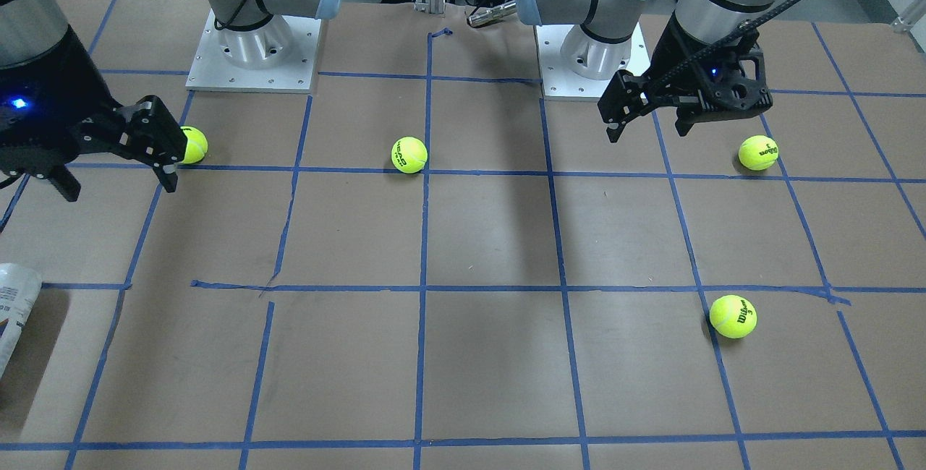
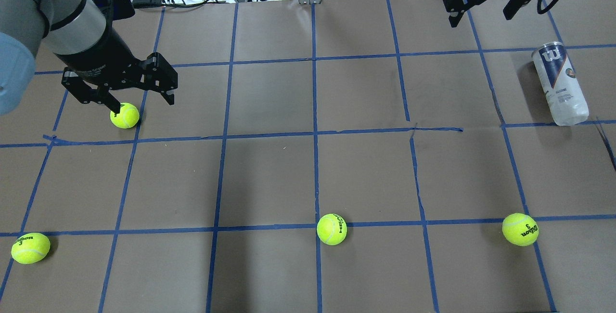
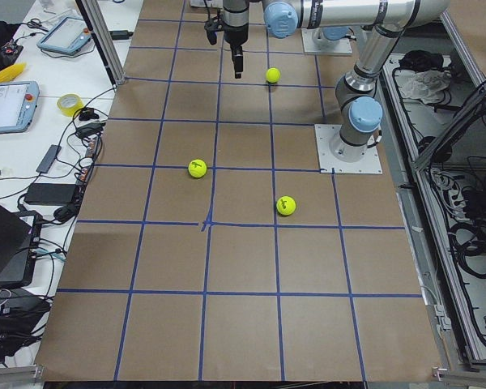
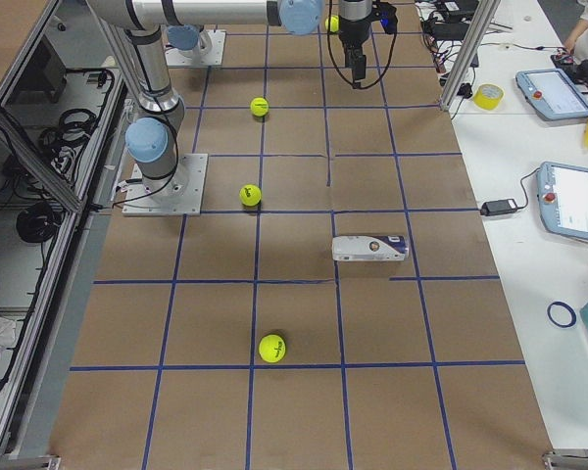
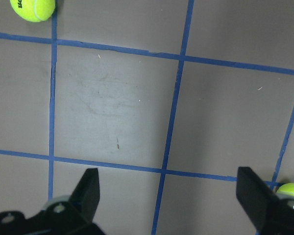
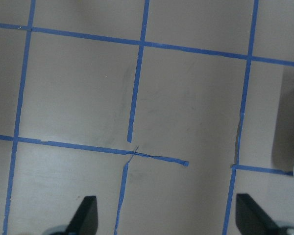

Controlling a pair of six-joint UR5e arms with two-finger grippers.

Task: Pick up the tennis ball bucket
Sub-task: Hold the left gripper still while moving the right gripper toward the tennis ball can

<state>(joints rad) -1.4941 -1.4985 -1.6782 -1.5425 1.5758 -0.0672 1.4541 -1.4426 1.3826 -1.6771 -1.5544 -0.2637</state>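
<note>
Lying on its side near the right edge of the tabletop (image 2: pixel 365 173), toward the far corner, the tennis ball bucket (image 2: pixel 559 84) is clear plastic with a white label and dark-blue W end. The nearest tennis ball (image 2: pixel 520 229) sits well apart. The right gripper (image 2: pixel 481 17) and left gripper (image 2: pixel 143 103) hang spread, grasping nothing.

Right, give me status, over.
Left hand open, empty, by a ball. Right hand open, empty, clear of the can. Can flat on its side, untouched. No ball near it.
</note>
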